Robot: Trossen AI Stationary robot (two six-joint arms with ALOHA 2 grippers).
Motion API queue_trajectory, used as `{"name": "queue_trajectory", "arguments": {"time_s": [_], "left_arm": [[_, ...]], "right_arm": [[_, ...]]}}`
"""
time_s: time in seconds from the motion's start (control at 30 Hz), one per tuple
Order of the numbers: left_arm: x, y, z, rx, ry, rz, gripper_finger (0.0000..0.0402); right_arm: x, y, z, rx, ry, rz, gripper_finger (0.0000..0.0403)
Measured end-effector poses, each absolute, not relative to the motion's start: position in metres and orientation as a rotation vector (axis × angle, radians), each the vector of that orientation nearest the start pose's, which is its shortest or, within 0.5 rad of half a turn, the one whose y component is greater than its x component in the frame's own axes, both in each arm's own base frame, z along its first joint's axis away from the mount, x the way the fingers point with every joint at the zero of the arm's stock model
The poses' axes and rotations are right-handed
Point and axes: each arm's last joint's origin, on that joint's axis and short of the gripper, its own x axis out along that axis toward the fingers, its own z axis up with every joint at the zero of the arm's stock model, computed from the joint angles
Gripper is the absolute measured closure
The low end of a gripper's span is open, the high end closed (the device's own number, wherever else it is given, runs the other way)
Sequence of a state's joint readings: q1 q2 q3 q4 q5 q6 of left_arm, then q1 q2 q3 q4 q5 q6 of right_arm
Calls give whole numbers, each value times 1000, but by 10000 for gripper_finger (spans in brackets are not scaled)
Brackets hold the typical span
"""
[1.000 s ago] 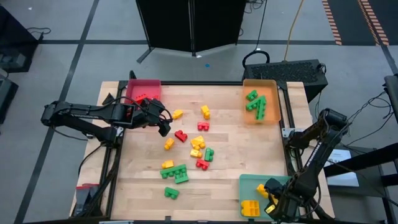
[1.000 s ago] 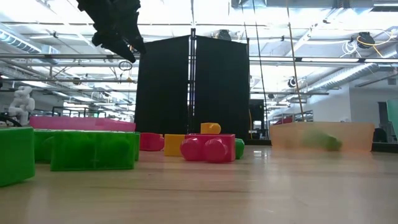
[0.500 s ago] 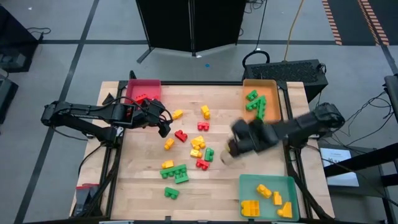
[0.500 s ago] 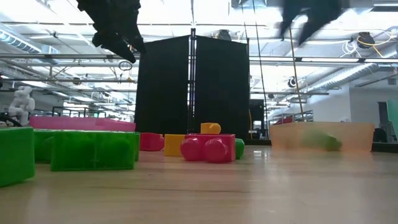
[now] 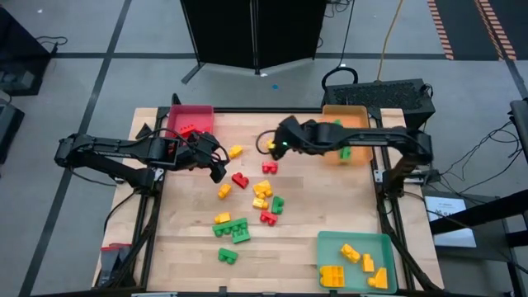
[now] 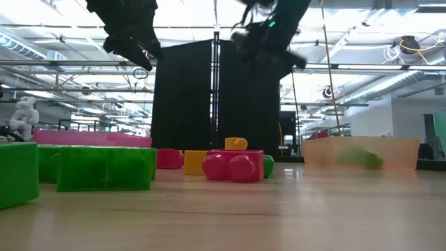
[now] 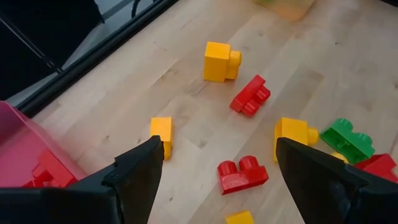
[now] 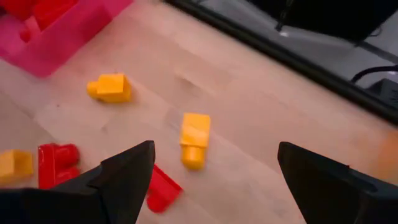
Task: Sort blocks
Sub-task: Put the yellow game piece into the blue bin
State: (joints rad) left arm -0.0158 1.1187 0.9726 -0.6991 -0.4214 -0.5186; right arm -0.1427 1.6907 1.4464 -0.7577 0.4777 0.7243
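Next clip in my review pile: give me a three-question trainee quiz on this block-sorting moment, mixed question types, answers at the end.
1. True or false: the teal tray holds only yellow blocks.
2. Multiple choice: the right pincer hangs over
A. the teal tray
B. the yellow block on the table's far middle
C. the red tray
3. Fill in: the left pincer, empty and open, hangs beside the ___ tray.

Key
1. True: only yellow pieces show in it.
2. B: its wrist view looks down on that block between open fingers.
3. red
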Motion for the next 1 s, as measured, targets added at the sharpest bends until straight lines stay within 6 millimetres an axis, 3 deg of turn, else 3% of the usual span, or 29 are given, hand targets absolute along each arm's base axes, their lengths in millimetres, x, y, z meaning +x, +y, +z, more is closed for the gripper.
{"name": "queue_trajectory", "arguments": {"time_s": [0.23, 0.47, 0.83, 1.0], "left_arm": [[218, 8, 294, -298, 711, 581, 91], [216, 8, 292, -299, 742, 571, 91], [216, 8, 292, -297, 748, 571, 91], [216, 8, 292, -297, 747, 571, 91]], "right_arm": [[389, -87, 232, 547, 746, -853, 66], [404, -97, 192, 558, 785, -896, 66], [407, -109, 161, 584, 835, -949, 68], [408, -112, 156, 601, 837, -943, 106]]}}
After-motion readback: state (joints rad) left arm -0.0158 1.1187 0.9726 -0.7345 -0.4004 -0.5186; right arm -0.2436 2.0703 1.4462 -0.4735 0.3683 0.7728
